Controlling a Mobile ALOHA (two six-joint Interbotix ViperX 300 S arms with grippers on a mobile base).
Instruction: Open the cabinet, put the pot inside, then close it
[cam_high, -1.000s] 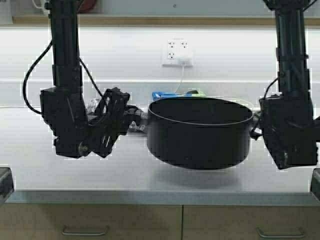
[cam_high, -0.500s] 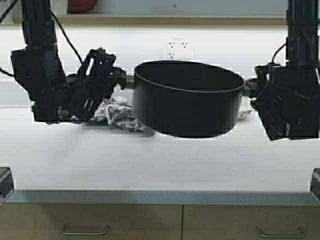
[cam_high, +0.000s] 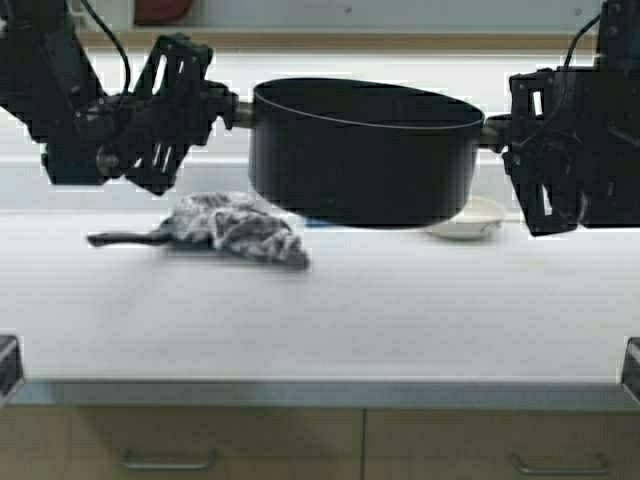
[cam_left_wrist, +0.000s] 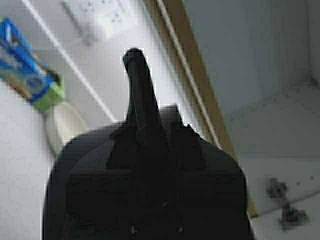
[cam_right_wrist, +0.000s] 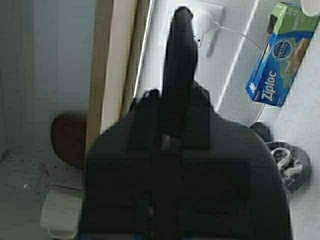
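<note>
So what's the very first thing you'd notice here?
The big black pot hanging in the air above the white counter, with the left gripper on one side handle and the right gripper on the other. Below it, on the counter's left part, lies a crumpled grey cloth over a long-handled pan.

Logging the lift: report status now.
Left gripper and right gripper each shut on a side handle. Pot held level above the counter. Cloth-covered pan below, clear of it.
</note>
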